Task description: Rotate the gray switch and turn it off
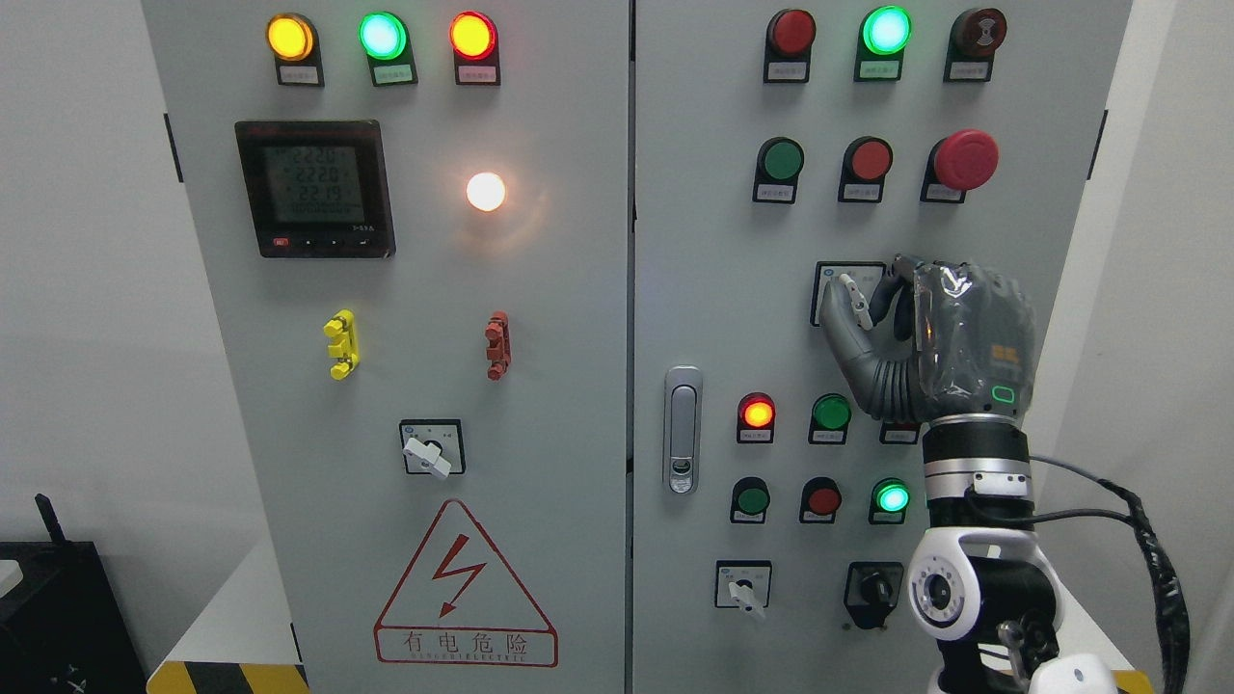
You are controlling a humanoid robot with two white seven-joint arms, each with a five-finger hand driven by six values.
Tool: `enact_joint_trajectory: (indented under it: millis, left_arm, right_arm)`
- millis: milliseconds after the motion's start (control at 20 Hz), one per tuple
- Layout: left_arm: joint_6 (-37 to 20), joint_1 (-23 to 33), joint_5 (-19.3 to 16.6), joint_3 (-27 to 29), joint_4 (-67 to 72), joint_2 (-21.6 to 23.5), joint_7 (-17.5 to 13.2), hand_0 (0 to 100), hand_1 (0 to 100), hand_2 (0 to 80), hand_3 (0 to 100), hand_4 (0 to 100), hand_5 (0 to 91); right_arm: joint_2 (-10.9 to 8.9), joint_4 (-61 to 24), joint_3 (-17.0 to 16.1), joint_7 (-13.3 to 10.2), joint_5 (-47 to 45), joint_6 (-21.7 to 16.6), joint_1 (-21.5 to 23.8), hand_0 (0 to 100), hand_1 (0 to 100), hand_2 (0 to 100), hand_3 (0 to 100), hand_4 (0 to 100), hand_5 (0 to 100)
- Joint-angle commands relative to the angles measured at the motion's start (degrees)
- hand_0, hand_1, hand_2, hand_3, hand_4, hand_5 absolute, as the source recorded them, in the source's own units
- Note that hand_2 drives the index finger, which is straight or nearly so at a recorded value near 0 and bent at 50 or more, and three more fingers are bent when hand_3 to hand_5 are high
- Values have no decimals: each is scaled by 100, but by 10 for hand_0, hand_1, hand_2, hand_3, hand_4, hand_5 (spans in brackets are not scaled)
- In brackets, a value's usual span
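Facing a grey, matt metal cabinet (540, 318) with two flat doors split by a vertical seam; all places below are given from the chrome door latch (683, 429), an oblong polished handle just right of that seam.

Far left of the latch and above: a square black meter (314, 188) with a dim digit screen. Over it, a row of round domed lamps: amber (289, 37), green (383, 35), red-orange (472, 35). A bare white lamp (486, 191) glows up-left of the latch. Nearer its height, a yellow plastic clip (341, 344) and a red clip (497, 345), both knobbly. Left of the latch and slightly lower, a white lever selector (431, 449) on a square black-edged plate; below that, a red-outlined triangular warning sign (466, 585) with a lightning bolt.

Right of the latch and above it sits the gray switch (850, 294): a pale lever on a square plate, lever tilted up-left. The right hand (925, 333), dark grey with ribbed finger joints and a glossy clear film over its back, is clamped on it: thumb (841, 323) lies against the lever's left side, the other fingers curl over from the right.

High right of the latch: a red mushroom button (966, 159), smooth and domed. Just right of the latch, a lit red lamp (757, 413). Lower right: a second white selector (743, 585) and a black knob (874, 588). The wrist is ringed metal above a white glossy joint.
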Motion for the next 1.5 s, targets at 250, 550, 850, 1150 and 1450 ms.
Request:
enact_joint_trajectory:
  millis: [250,550,850,1150,1450]
  left_arm:
    - [0,0,0,185,0,0,2,120,389,0,0,0,0]
    - [0,0,0,185,0,0,2,120,389,0,0,0,0]
    - [0,0,0,185,0,0,2,120,389,0,0,0,0]
    - [0,0,0,185,0,0,2,120,389,0,0,0,0]
    - [0,0,0,185,0,0,2,120,389,0,0,0,0]
  right_arm:
    - [-141,16,2,24,-12,1,-10,595,224,757,985,831,954]
    - [-141,16,2,24,-12,1,-10,624,212,758,991,832,954]
    - [-150,8,-15,15,-3,1,-10,654,230,759,993,833,956]
    - [-150,8,-42,-81,-21,-16,7,569,271,752,979,830,954]
    - [-150,-45,-42,-151,-38,-43,42,552,276,742,972,826,952]
